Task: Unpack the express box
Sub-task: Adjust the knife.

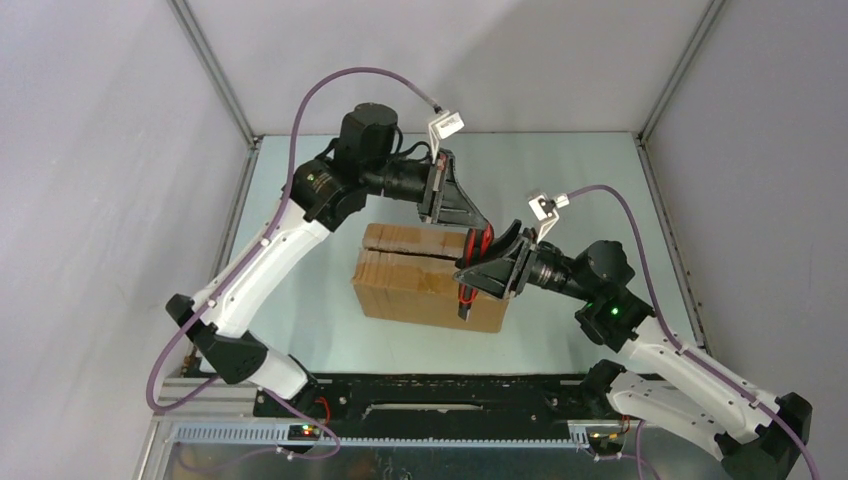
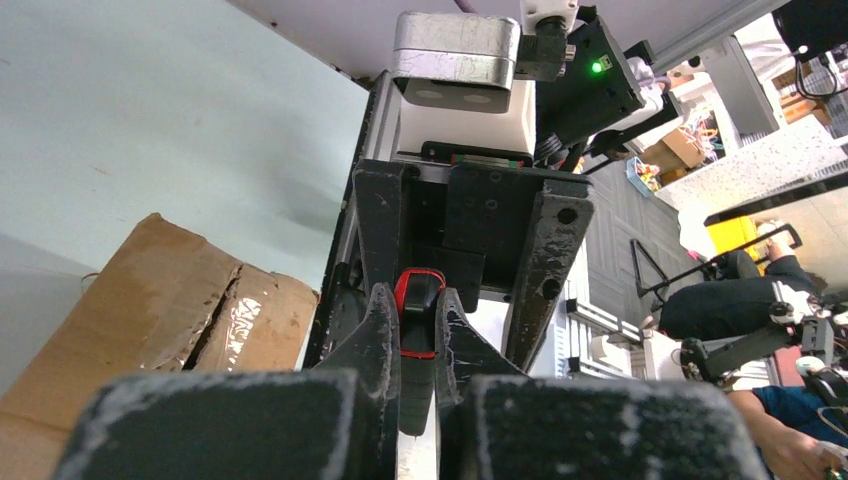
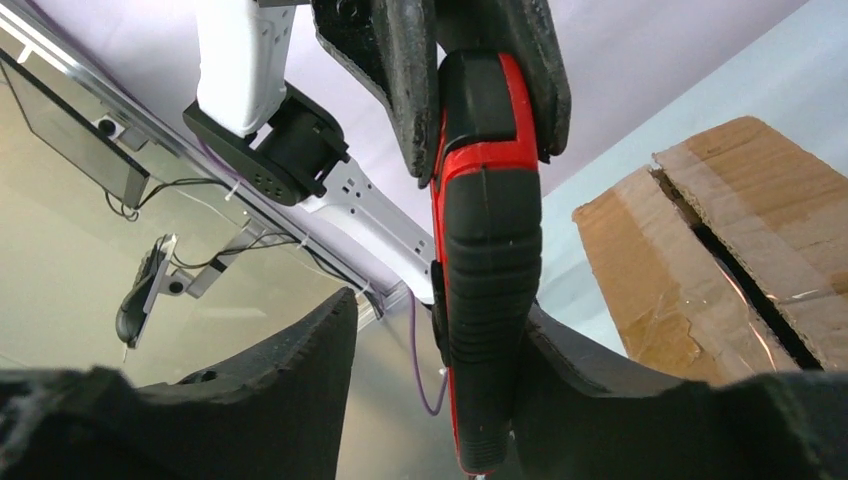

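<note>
The express box (image 1: 420, 280), a brown carton, stands on the table between the arms, with a dark slit running between its top flaps; it also appears as the box (image 2: 170, 310) and the box (image 3: 720, 240) in the wrist views. Above its right end hangs a red-and-black utility knife (image 1: 478, 262). My left gripper (image 2: 412, 300) is shut on one end of the knife (image 2: 420, 310). My right gripper (image 3: 440, 310) stands open around the other end: the knife (image 3: 490, 270) rests against one finger, and a wide gap separates it from the other finger (image 3: 300, 380).
Metal frame posts (image 1: 215, 70) and grey walls close in the table on three sides. A black rail (image 1: 430, 395) with the arm bases runs along the near edge. Purple cables (image 1: 330, 85) loop above the left arm.
</note>
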### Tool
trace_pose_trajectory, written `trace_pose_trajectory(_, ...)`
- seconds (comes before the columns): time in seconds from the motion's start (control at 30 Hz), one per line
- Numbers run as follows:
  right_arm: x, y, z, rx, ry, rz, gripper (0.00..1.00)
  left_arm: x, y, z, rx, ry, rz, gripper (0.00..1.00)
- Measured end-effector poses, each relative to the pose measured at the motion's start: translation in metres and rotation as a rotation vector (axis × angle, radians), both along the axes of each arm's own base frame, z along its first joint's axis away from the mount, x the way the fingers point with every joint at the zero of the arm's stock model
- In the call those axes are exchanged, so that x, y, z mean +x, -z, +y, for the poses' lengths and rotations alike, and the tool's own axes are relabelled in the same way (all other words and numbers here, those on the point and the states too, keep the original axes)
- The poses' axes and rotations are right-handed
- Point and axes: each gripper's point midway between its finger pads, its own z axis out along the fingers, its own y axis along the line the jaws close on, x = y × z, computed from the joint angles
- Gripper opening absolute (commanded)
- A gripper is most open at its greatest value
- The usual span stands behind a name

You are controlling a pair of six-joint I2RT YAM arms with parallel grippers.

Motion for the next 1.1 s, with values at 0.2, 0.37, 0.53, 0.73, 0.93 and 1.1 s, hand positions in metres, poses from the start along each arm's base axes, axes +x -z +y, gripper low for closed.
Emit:
trace_pose_trajectory(0.2,-0.002,0.000,-0.001,0.000,-0.017,0.001,0.51,-0.008,-0.003,-0.004,0.001,0.042,-0.011,0.00)
trace_pose_trajectory(0.37,0.001,-0.004,-0.003,0.014,-0.011,0.014,0.46,-0.013,0.000,-0.008,0.007,0.073,-0.020,0.00)
trace_pose_trajectory(0.53,0.012,-0.009,-0.009,0.040,0.021,0.040,0.19,-0.018,0.004,-0.012,0.009,0.109,-0.017,0.00)
trace_pose_trajectory(0.73,0.015,-0.012,-0.010,0.057,0.028,0.033,0.00,-0.015,0.002,-0.015,0.015,0.096,-0.001,0.62)
trace_pose_trajectory(0.93,0.035,-0.016,-0.029,0.119,0.183,0.089,0.00,0.014,-0.006,-0.013,-0.004,-0.051,-0.054,0.95)
trace_pose_trajectory(1.1,0.068,0.003,-0.083,0.227,0.496,0.219,0.00,0.035,-0.013,0.007,0.017,-0.204,-0.144,0.95)
